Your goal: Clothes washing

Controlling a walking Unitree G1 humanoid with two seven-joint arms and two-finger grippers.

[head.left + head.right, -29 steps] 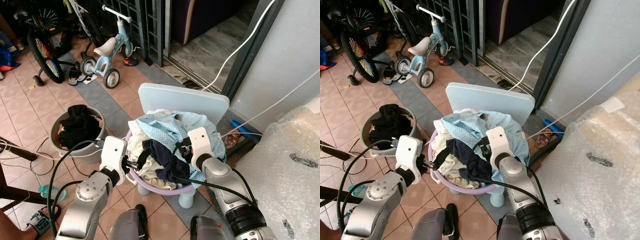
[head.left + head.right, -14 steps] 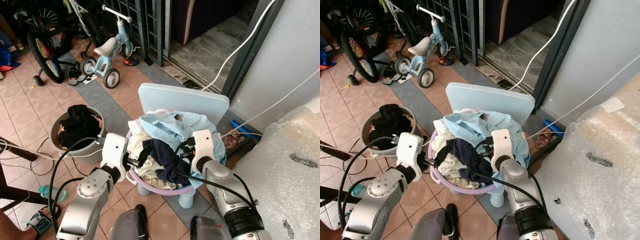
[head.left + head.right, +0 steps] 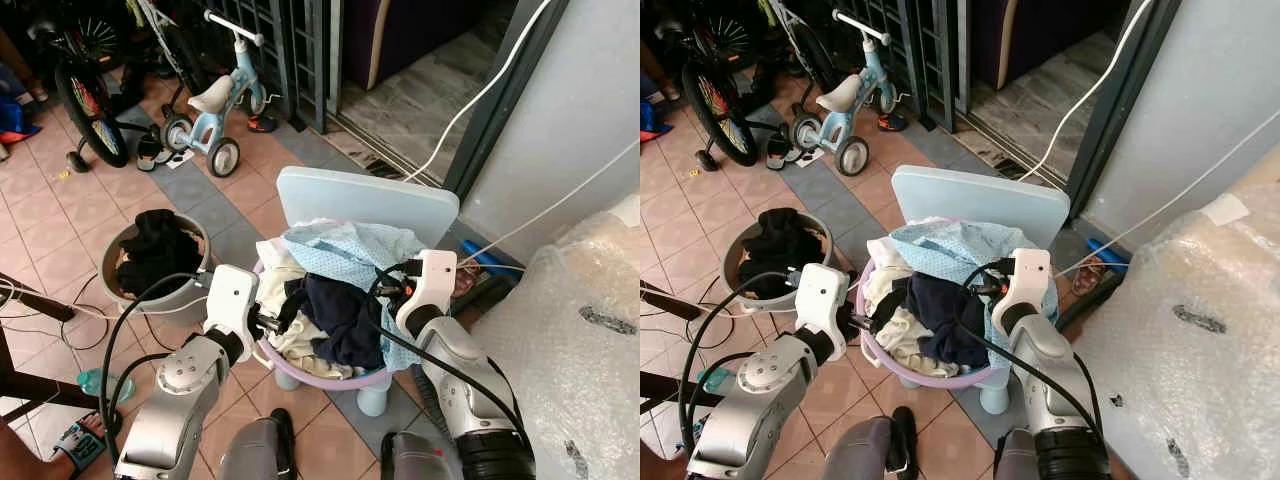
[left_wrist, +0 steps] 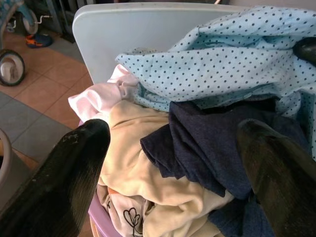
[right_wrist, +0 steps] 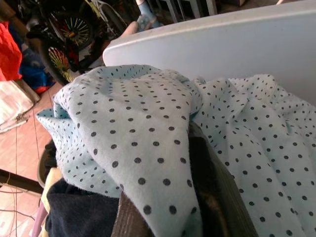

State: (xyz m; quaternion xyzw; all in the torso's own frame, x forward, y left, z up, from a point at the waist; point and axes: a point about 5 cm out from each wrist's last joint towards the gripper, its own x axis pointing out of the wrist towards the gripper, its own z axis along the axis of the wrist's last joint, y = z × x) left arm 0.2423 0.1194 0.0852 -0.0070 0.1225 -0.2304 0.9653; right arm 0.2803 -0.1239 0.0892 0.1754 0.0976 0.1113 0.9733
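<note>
A purple laundry basket (image 3: 300, 376) piled with clothes stands on a pale blue chair (image 3: 365, 205). A light blue dotted cloth (image 3: 345, 245) lies on top, over a dark navy garment (image 3: 340, 310) and a cream one (image 4: 143, 182). My right gripper (image 3: 393, 290) is at the pile's right side, shut on the dotted cloth (image 5: 133, 128), which drapes over its fingers. At the basket's left rim my left gripper (image 3: 268, 325) stands open, its fingers (image 4: 64, 177) spread wide before the cream and navy clothes.
A grey tub (image 3: 112, 262) of dark clothes sits on the tiled floor to the left. Behind it stand a blue tricycle (image 3: 215, 100) and a bicycle (image 3: 90, 100). A bubble-wrapped bulk (image 3: 570, 340) is close on the right. Cables (image 3: 70, 320) cross the floor.
My right gripper has moved to the right, dragging the dotted cloth off the navy garment. The left gripper has stayed at the basket's rim.
</note>
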